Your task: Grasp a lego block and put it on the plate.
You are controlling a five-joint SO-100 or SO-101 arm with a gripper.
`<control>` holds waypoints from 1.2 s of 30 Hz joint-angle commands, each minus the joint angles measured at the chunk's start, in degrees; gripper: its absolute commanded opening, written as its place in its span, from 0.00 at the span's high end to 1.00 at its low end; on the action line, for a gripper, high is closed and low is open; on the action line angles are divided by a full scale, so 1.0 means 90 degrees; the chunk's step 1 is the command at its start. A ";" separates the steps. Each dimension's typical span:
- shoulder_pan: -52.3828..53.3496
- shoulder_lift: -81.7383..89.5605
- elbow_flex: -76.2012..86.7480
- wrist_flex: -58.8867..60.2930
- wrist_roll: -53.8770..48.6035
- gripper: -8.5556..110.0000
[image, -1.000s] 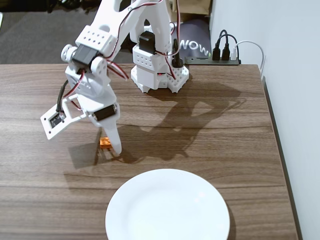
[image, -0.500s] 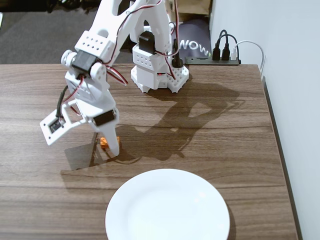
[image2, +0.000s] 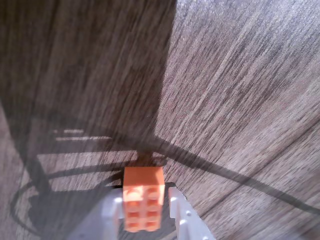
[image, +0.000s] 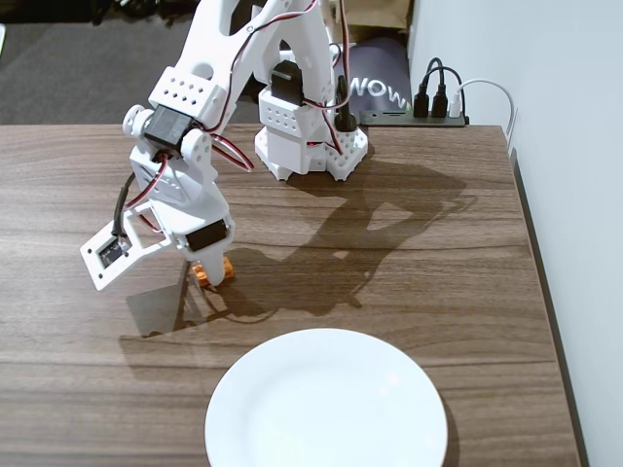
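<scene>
Orange lego block (image2: 143, 198) sat pinched between the white fingers (image2: 181, 215) of my gripper (image: 211, 272), clamped above the wooden table (image: 419, 253), apart from the plate (image: 326, 404).

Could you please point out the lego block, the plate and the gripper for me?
lego block (image2: 143, 197): wrist view, studded top face.
plate (image: 326, 404): fixed view, bare centre.
gripper (image2: 144, 216): wrist view, midway between fingertips, shut on the block.
</scene>
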 commanded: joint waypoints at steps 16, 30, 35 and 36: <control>-0.0439 0.0527 -0.0098 0.0000 -0.0254 0.87; -0.1660 0.1514 -0.0684 0.0303 -0.1514 0.87; -0.2061 0.1719 -0.0693 0.0215 -0.1904 0.87; -0.2168 0.1777 -0.0703 0.0215 -0.1973 0.87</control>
